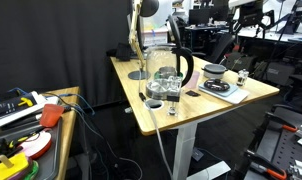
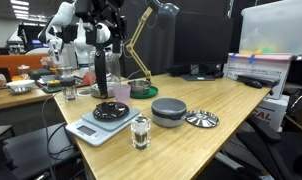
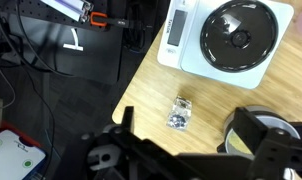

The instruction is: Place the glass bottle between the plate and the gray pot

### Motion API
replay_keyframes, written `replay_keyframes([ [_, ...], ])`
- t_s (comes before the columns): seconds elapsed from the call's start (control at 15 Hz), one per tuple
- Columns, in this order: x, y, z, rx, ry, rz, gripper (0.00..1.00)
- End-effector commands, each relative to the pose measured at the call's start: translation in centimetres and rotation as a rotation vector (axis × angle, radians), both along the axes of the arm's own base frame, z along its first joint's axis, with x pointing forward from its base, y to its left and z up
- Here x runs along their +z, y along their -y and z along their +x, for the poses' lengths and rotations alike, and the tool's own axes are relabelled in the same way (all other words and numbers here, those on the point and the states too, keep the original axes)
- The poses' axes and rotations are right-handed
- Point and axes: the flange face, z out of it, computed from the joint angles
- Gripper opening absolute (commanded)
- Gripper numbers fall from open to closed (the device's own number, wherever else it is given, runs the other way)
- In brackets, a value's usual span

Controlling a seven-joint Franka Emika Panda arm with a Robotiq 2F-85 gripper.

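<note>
The small clear glass bottle (image 3: 180, 113) stands upright on the wooden table near its front edge; it shows in both exterior views (image 1: 172, 104) (image 2: 141, 130). The dark plate (image 3: 236, 35) (image 2: 112, 109) (image 1: 219, 88) lies on a white scale. The gray pot (image 2: 169, 110) (image 3: 269, 128) sits on the bottle's other side, partly hidden by a finger in the wrist view. My gripper (image 3: 191, 140) is open and empty, well above the bottle, which shows between its two fingers. The arm (image 2: 101, 35) hangs over the table.
A white kitchen scale (image 2: 91, 128) bears the plate. A ribbed metal lid (image 2: 202, 119) lies beside the pot. A large glass vessel with a black handle (image 1: 166, 65) and a lamp with a round base (image 2: 143, 90) stand behind. The table edge (image 3: 131, 90) is close to the bottle.
</note>
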Motion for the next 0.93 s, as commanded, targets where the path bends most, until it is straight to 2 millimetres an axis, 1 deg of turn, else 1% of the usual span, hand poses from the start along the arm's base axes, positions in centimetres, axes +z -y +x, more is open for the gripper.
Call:
replay_keyframes([
  [0.0, 0.2, -0.1, 0.0, 0.002, 0.002, -0.001, 1.00],
  [0.2, 0.2, 0.0, 0.0, 0.001, 0.002, 0.000, 1.00],
  [0.4, -0.9, 1.3, 0.7, -0.072, 0.000, 0.035, 1.00],
  [0.6, -2.5, 4.0, 1.0, -0.199, 0.003, 0.109, 1.00],
  [0.87, -5.3, 8.1, 1.1, -0.368, 0.049, 0.126, 1.00],
])
